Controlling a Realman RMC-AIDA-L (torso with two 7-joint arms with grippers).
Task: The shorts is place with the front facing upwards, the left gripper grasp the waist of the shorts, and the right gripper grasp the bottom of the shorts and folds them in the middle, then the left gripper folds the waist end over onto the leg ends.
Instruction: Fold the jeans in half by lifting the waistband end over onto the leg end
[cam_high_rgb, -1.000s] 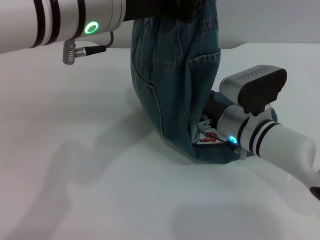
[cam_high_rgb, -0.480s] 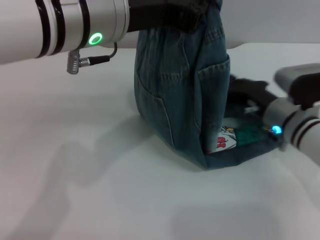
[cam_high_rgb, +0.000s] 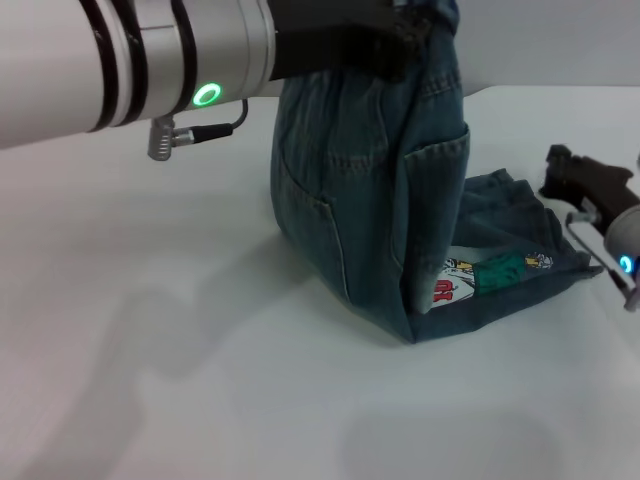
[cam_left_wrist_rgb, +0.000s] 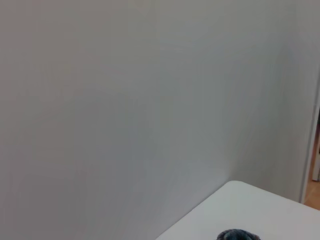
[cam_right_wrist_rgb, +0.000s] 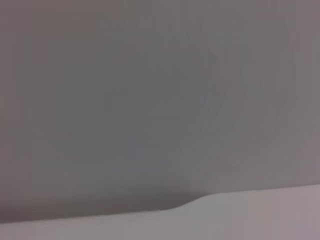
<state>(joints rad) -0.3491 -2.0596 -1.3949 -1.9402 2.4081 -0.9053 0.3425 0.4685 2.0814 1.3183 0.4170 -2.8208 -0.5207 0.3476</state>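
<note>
White and bare, the worktop (cam_high_rgb: 180, 380) stretches out under a pale grey wall in the head view, and the two wrist views show little beyond that same wall and a strip of the white surface.

The blue-green denim shorts (cam_high_rgb: 370, 190) stand as a tall hanging column, lifted from above, with a stitched pocket facing the camera. Their upper end disappears into the left pincer (cam_high_rgb: 385, 35), a black claw at the tip of the white-and-silver arm with black bands and a green light, which reaches in along the top edge of the head view. The claw is clamped on the cloth at the top of the column; the bunched denim hides the tips, so how far the prongs stand apart cannot be told.

The lower part of the shorts lies folded on the worktop, spreading toward the robot's right. A small colourful cartoon print (cam_high_rgb: 490, 272) shows on the flat layer there, and the hemmed leg ends (cam_high_rgb: 560, 255) lie along its outer edge.

The right pincer (cam_high_rgb: 585, 180), dark and mounted on the white arm with a blue light, sits at the right border of the head view. It is just beside the leg ends and apart from them, with nothing in its grip; whether its prongs are spread or closed cannot be told.
</note>
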